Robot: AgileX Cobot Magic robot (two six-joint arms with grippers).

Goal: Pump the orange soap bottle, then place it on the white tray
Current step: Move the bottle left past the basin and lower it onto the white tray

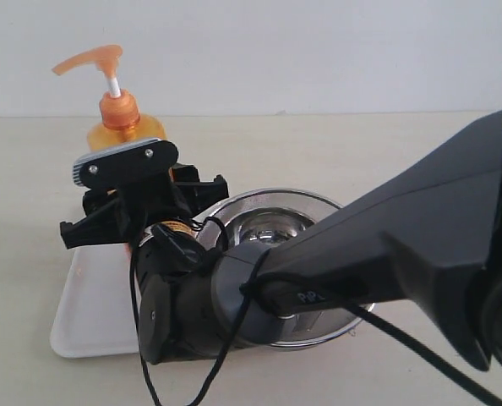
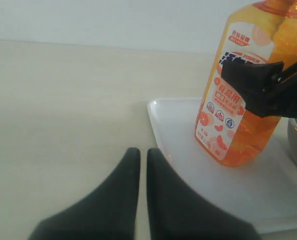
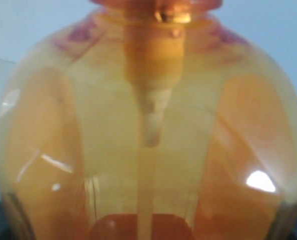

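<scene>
Nearest in the left wrist view, the left gripper (image 2: 142, 153) hangs over the bare table (image 2: 63, 100) just beside the corner of the white tray (image 2: 178, 130), its fingers pressed together on nothing. Beyond it the orange soap bottle (image 2: 248, 125) leans over the tray, its base at or barely above the tray floor; I cannot tell which. The right gripper (image 1: 141, 203) is clamped on the bottle's upper body, below the raised pump head (image 1: 99, 61).

The main risk is letting go while the bottle leans. It is tall and narrow, so it would likely topple, perhaps onto the steel strainer bowl (image 1: 276, 211) just beside the tray. The glossy rounded shoulder could also slip in the jaws. The loose black cable (image 1: 141, 338) draped by the strainer might snag as the arm pulls away.

The label is white, red and orange with Chinese characters; one line looks like 食品用, the rest too small to read. Pale letters on the right arm (image 1: 403, 237) begin "PiP", the remainder hidden.
</scene>
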